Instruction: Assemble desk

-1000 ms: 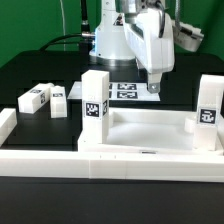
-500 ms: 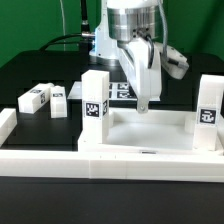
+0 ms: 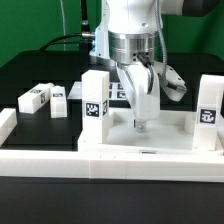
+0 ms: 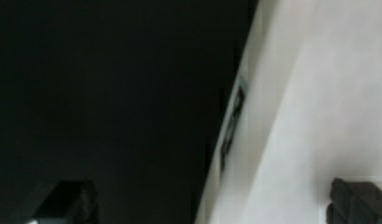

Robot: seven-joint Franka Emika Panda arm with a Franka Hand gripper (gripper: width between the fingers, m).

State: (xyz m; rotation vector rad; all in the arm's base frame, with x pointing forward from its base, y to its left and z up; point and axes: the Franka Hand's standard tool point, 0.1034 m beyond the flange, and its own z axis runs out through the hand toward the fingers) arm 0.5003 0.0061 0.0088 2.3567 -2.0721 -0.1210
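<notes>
The white desk top (image 3: 168,132) lies in the middle, rim up. One tag-marked leg (image 3: 95,108) stands upright at its corner on the exterior view's left, another (image 3: 208,114) at the right corner. Two loose legs (image 3: 35,97) (image 3: 58,101) lie on the black table further left. My gripper (image 3: 139,122) points straight down over the top's far rim, open, holding nothing. In the wrist view the fingertips (image 4: 63,205) stand wide apart, the gripper (image 4: 214,205) straddling the top's white edge (image 4: 321,110) where it meets the black table.
The marker board (image 3: 122,92) lies behind the desk top, partly hidden by the arm. A long white border rail (image 3: 100,162) runs along the front, with another piece (image 3: 6,124) at the exterior view's left. Cables hang behind the robot base.
The arm has swung from above the marker board toward the exterior view's left and come down to the desk top's far rim. The parts have not moved.
</notes>
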